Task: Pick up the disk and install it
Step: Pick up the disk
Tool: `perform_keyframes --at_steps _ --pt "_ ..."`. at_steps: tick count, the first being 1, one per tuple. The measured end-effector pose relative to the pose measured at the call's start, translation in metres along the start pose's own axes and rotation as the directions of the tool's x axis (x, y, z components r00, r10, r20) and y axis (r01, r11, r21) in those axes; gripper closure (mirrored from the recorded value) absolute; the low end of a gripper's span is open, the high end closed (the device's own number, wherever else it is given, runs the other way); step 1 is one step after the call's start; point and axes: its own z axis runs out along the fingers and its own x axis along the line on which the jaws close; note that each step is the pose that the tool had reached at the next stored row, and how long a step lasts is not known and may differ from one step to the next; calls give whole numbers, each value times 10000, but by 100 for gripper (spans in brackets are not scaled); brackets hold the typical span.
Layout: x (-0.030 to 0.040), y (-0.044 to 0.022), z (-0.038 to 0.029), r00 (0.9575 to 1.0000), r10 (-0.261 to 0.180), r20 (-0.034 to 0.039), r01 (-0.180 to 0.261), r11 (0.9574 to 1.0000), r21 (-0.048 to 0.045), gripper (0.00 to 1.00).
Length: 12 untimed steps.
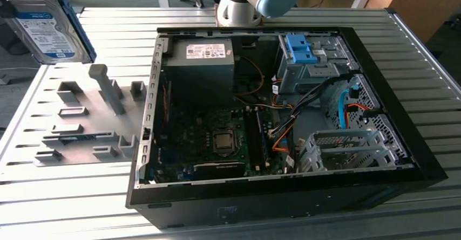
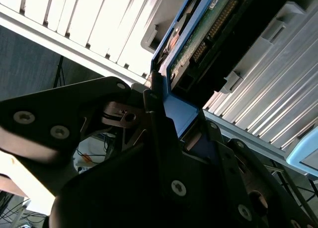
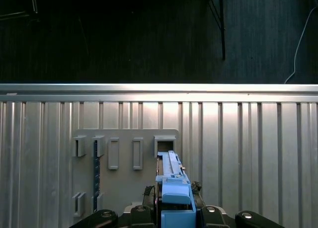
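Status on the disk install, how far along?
Done: disk is off the grey fixture plate, up in the air. In hand: pincer clamps its blue rail. Left: install; disk is not yet in the open computer case.

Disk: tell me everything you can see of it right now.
The disk is a flat silver metal drive with a white-and-blue label and blue plastic rails along its edges. It stands nearly upright at the exterior view's upper left, beyond the grey fixture plate. The second wrist view shows its green circuit board and connector; the gripper is shut on a blue rail.
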Motion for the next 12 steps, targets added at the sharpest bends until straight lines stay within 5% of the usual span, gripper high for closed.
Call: perform_keyframes --at_steps 12 --pt "0 1 -63 10000 1 0 -1 10000 -1 64"
